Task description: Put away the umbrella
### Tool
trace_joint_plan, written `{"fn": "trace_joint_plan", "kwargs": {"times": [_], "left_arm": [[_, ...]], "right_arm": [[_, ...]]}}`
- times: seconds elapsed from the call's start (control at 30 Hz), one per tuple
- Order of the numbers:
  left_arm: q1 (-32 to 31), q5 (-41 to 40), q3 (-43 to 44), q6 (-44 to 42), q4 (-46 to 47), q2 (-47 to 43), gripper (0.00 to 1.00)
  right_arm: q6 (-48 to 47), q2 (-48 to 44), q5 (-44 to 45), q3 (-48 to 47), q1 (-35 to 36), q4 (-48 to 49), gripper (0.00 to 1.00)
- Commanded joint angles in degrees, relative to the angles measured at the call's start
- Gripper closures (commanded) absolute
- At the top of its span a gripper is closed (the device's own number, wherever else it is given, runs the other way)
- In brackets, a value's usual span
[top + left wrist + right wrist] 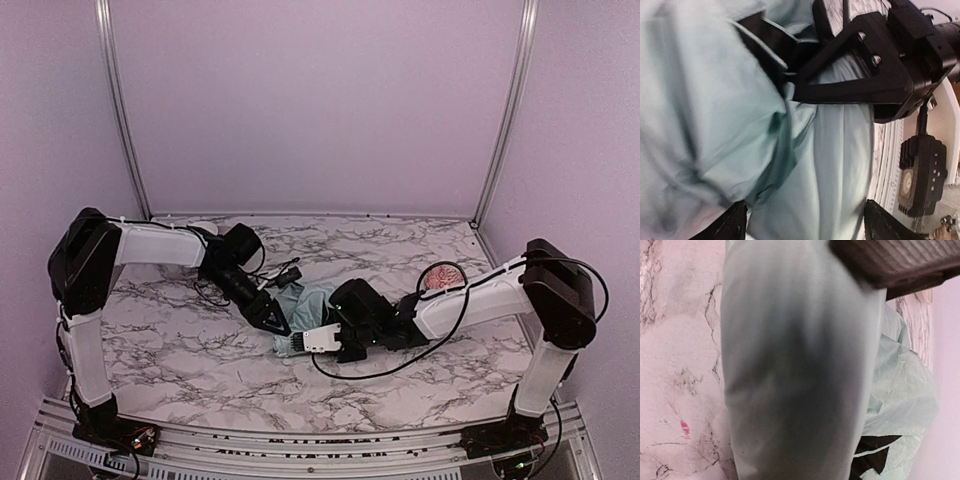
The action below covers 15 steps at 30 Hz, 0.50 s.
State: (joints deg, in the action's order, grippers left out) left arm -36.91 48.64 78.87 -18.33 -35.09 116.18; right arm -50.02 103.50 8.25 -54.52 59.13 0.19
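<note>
The umbrella [305,300] lies crumpled on the marble table between both arms, pale mint-green fabric with black ribs at its far end. My left gripper [275,318] is at its left side. In the left wrist view its two black fingers stand wide apart with mint fabric [830,165] between them, so the left gripper [807,222] is open. My right gripper [335,338] holds a pale rolled part of the umbrella [795,365], which fills the right wrist view and hides the fingers. A pale ribbed piece is part of that gripper. A black patch [875,460] shows in the loose fabric.
A pink patterned round lump [445,277] sits on the marble table [180,350] behind the right forearm. A black cable [380,370] loops from the right arm onto the table. The right gripper's black body [855,75] presses close over the fabric. Walls close in the back and sides.
</note>
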Motion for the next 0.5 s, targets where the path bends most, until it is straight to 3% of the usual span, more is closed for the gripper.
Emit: {"fn": "trace_joint_plan", "kwargs": {"times": [0.0,0.23,0.37,0.47], "left_arm": [[2.8,-7.72,-9.33,5.72,19.36,-13.07,0.18],[2.07,-12.18,-29.56,0.96,43.24,-30.3,0.24],[-4.28,-16.71,-35.55,-11.46,43.75,-37.99,0.25],[-10.02,-23.39,-36.16,-19.27,38.52,-39.96,0.25]], "right_arm": [[8.03,-1.24,-10.27,-3.3,-0.26,-12.78,0.8],[16.9,4.04,-27.32,-10.68,-4.28,-28.08,0.81],[20.5,10.18,-34.38,-16.07,-7.87,-37.11,0.8],[21.92,14.28,-37.2,-19.02,-9.46,-41.9,0.81]]}}
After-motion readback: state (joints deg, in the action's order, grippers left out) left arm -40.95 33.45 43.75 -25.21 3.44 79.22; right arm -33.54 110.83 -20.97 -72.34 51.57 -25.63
